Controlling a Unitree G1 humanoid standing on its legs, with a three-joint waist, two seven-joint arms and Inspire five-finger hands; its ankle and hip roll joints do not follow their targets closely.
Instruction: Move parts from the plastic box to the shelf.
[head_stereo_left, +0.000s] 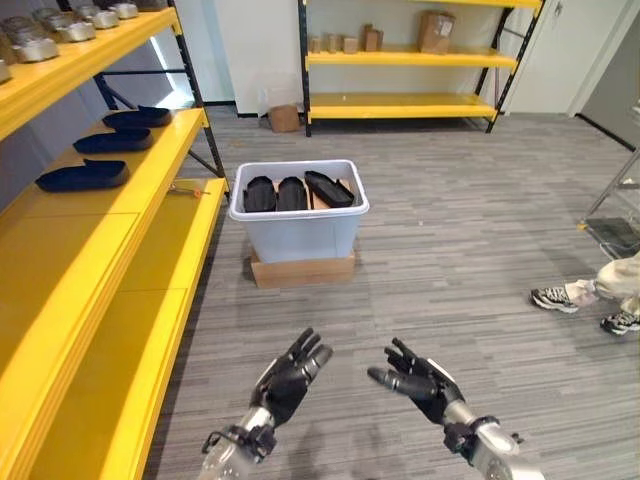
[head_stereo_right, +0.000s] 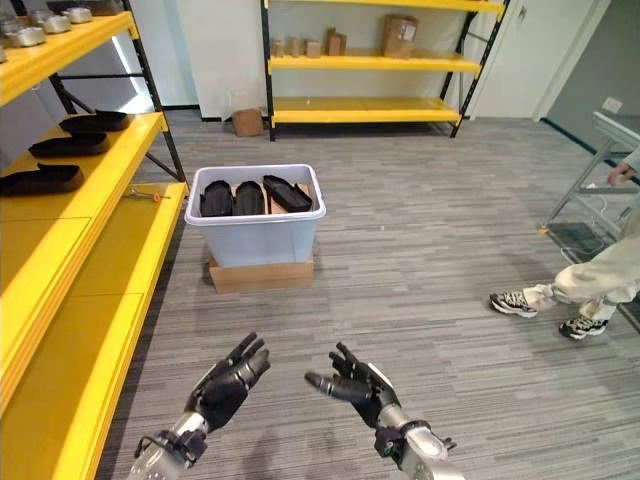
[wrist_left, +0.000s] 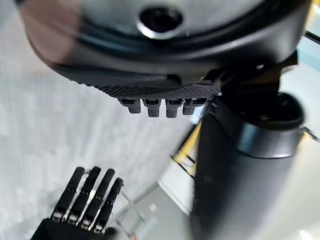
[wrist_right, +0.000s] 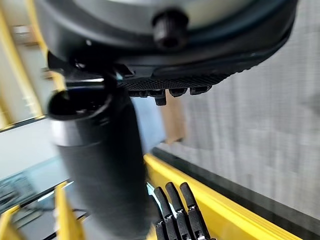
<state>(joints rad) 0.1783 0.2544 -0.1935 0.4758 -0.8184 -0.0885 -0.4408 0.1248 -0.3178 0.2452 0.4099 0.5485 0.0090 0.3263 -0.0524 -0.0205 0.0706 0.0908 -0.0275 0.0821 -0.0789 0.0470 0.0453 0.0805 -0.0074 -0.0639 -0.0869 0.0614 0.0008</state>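
A pale plastic box (head_stereo_left: 298, 232) stands on a cardboard slab (head_stereo_left: 302, 270) on the floor, ahead of me. Three black parts (head_stereo_left: 291, 192) lie inside it. Three more black parts (head_stereo_left: 84, 175) rest on the middle board of the yellow shelf (head_stereo_left: 120, 250) at my left. Both hands hover high over the floor, well short of the box. My left hand (head_stereo_left: 289, 377) is open with straight fingers and holds nothing. My right hand (head_stereo_left: 417, 380) is open too, fingers relaxed, palm turned toward the left hand.
A second yellow shelf (head_stereo_left: 410, 60) with cardboard items stands at the back wall. A person's legs and shoes (head_stereo_left: 585, 296) are at the right beside a metal cart (head_stereo_left: 615, 225). Metal parts (head_stereo_left: 60, 25) sit on the top left board.
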